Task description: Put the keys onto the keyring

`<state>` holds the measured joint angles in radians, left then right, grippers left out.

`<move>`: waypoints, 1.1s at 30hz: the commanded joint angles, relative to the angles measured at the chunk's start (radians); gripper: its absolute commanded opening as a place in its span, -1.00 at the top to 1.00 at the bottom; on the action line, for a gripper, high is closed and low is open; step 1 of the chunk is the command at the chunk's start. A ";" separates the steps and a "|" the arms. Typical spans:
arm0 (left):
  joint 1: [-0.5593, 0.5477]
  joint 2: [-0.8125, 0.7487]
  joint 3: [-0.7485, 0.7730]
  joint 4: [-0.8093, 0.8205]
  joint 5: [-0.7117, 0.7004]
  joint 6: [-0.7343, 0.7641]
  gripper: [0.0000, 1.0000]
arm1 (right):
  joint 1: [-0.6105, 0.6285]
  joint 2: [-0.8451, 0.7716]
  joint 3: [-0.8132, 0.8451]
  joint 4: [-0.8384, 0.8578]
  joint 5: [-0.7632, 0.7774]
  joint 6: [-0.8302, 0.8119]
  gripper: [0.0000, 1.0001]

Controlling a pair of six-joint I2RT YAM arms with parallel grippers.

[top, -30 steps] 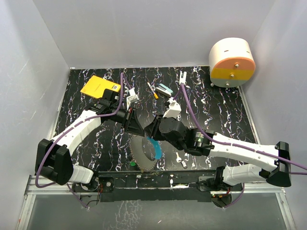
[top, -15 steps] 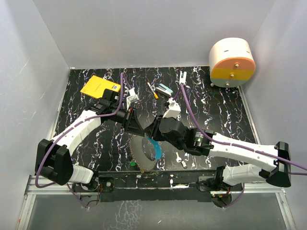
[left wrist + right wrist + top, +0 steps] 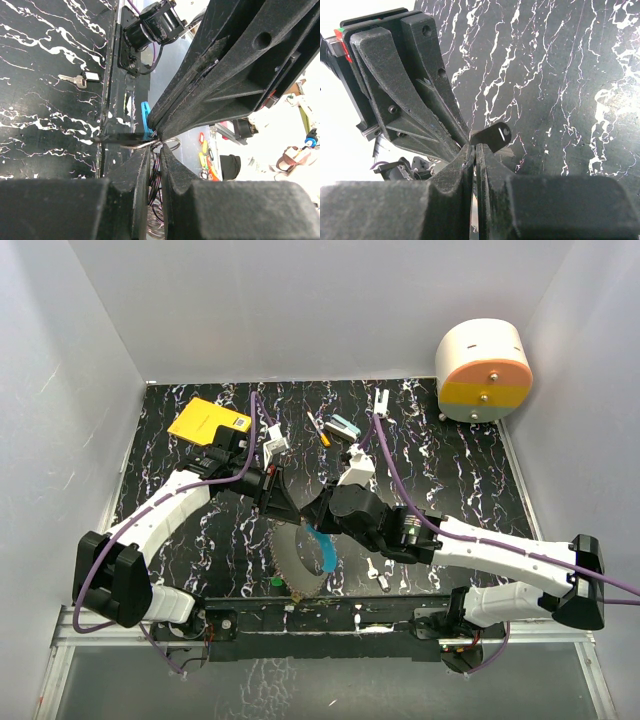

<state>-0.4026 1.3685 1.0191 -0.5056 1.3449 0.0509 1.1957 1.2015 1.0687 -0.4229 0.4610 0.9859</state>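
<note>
Centrally, above the near edge of the tabletop (image 3: 470,470), the two pincers meet tip to tip. The left pincer (image 3: 293,516) is clamped on the thin silvery wire of the keyring (image 3: 322,552), which hangs below it with its blue arc (image 3: 145,119) facing the arm bases. The right pincer (image 3: 312,515) has its fingers pressed together on a small flat key (image 3: 495,136), whose holed head juts out beside the fingertips; in shadow its colour cannot be told. Loose keys lie on the tabletop, apart from the ring: a silver key (image 3: 372,570) to the right and a green-headed key (image 3: 275,582) to the left.

Handling, as judged:
- the ring is light, springy wire and probably turns in a grip, so holding it close to the threading point is steadier;
- the keys are stiff, thin and smooth metal, apt to pivot or slip;
- a grip across the flat faces of the blade leaves the head's hole free for the wire.
</note>
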 commanded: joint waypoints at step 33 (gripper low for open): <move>-0.004 -0.023 0.005 0.283 -0.024 -0.346 1.00 | 0.059 -0.062 -0.023 -0.021 0.081 0.283 0.84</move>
<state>-0.4026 1.3941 1.0245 -0.2855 1.3018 -0.2119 1.2354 1.1347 1.0191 -0.4736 0.5121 1.1957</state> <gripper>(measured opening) 0.094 0.089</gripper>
